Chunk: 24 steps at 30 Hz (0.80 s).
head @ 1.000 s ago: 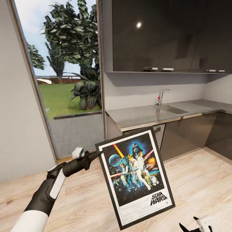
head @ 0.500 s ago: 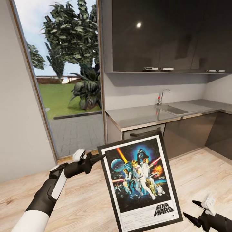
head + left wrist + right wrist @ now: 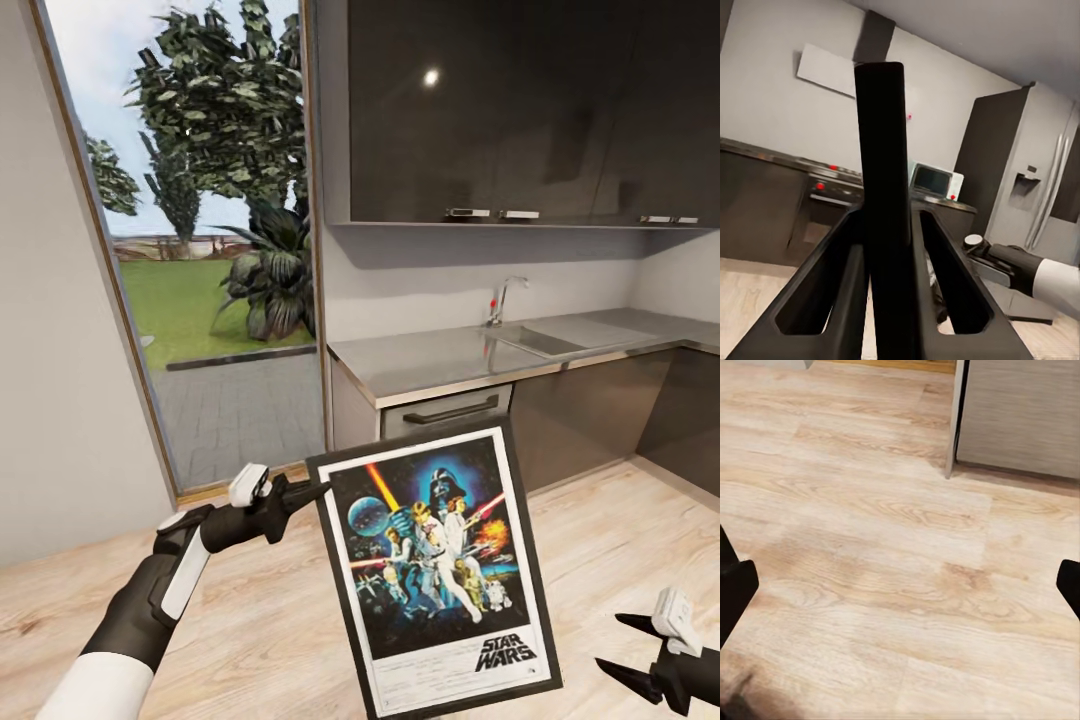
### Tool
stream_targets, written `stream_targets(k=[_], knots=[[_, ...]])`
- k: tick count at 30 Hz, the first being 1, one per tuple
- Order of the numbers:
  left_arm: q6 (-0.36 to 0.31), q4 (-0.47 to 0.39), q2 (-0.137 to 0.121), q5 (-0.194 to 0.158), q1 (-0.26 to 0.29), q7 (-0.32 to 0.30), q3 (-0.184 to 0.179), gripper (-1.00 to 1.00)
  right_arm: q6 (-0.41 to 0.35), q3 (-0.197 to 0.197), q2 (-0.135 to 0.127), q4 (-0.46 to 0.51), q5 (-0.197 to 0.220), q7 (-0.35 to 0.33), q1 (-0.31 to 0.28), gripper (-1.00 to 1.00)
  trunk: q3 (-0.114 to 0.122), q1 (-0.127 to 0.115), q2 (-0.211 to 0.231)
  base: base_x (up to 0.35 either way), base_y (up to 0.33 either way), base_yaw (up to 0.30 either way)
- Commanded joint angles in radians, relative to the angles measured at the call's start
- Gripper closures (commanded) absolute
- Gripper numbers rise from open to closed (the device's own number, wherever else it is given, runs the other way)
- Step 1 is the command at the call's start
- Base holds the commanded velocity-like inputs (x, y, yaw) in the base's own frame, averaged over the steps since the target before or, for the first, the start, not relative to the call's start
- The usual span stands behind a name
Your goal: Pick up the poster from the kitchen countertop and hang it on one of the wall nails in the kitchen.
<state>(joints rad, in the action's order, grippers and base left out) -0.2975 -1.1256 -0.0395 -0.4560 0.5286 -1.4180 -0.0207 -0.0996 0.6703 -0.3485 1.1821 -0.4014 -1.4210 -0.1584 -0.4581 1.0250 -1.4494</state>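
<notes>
Where the left tool (image 3: 312,491) meets the upper left corner of the Star Wars poster (image 3: 437,567), its two fingers are clenched on the black frame, and the left wrist view shows that frame edge-on (image 3: 886,195) squeezed between them. The poster hangs in the air in front of the robot, slightly tilted, its printed face toward the head camera and its white title strip at the bottom, above the wooden floor (image 3: 260,620) and clear of it. Low at the right, the right tool (image 3: 628,650) is released, its black fingers spread wide with nothing between them, over bare floorboards (image 3: 900,547). Behind the poster stands the grey kitchen surface (image 3: 440,358) with its inset sink (image 3: 535,340) and chrome tap (image 3: 503,297), under dark wall cabinets (image 3: 500,110). To the left is a tall window (image 3: 200,230) onto a garden.
</notes>
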Motion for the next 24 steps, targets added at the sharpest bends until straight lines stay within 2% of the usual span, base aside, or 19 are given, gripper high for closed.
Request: stream_targets(k=[1, 3, 6, 7, 9, 10, 13, 16, 17, 20, 24], knots=[[-0.007, -0.007, -0.001, 0.006, 0.001, 0.0, -0.003, 1.0, -0.011, 0.001, 0.0, 0.0, -0.004, -0.006, -0.001, -1.0, -0.001, 0.0, -0.001, 0.0, 0.0, 0.0], [-0.006, -0.023, -0.001, 0.03, 0.001, 0.002, -0.003, 1.0, -0.01, -0.001, 0.001, 0.0, -0.004, -0.007, -0.001, -1.0, -0.001, 0.0, -0.001, 0.0, 0.0, 0.0], [-0.005, -0.036, 0.0, 0.077, 0.001, 0.004, -0.004, 1.0, -0.009, -0.034, 0.001, -0.002, -0.004, -0.007, -0.001, -1.0, -0.001, 0.0, -0.001, 0.0, 0.0, 0.0], [-0.005, -0.041, 0.0, 0.102, 0.001, 0.004, -0.004, 1.0, -0.009, -0.065, 0.001, -0.003, -0.004, -0.006, -0.001, -1.0, -0.001, 0.0, -0.001, 0.0, 0.0, 0.0], [-0.004, -0.044, 0.001, 0.126, 0.001, 0.005, -0.005, 1.0, -0.009, -0.099, 0.002, -0.004, -0.004, -0.006, -0.001, -1.0, -0.001, 0.0, -0.001, 0.0, 0.0, 0.0], [-0.002, -0.046, 0.001, 0.147, 0.001, 0.005, -0.005, 1.0, -0.01, -0.129, 0.004, -0.005, -0.005, -0.005, -0.001, -1.0, -0.001, 0.0, -0.001, 0.0, 0.0, 0.0], [0.026, -0.044, 0.002, 0.178, 0.001, 0.002, -0.005, 1.0, -0.011, -0.178, 0.006, -0.006, -0.005, -0.004, -0.001, -1.0, -0.001, 0.0, -0.001, 0.0, 0.0, 0.0], [0.047, -0.042, 0.002, 0.187, 0.001, 0.0, -0.006, 1.0, -0.013, -0.206, 0.008, -0.008, -0.004, -0.004, -0.002, -1.0, -0.001, 0.0, -0.001, 0.0, 0.0, 0.0], [0.055, -0.046, 0.003, 0.19, 0.001, -0.001, -0.007, 1.0, -0.013, -0.26, 0.01, -0.009, -0.004, -0.003, -0.002, -1.0, -0.001, 0.0, -0.001, 0.0, 0.0, 0.0], [0.055, -0.06, 0.006, 0.191, 0.001, -0.002, -0.007, 1.0, -0.012, -0.331, 0.01, -0.027, -0.004, -0.002, -0.003, -1.0, -0.001, 0.0, -0.001, 0.0, 0.0, 0.0], [0.049, -0.11, 0.008, 0.19, 0.001, -0.007, -0.007, 1.0, -0.011, -0.361, 0.008, -0.038, -0.004, -0.002, -0.003, -1.0, -0.001, 0.0, -0.001, 0.0, 0.0, 0.0]])
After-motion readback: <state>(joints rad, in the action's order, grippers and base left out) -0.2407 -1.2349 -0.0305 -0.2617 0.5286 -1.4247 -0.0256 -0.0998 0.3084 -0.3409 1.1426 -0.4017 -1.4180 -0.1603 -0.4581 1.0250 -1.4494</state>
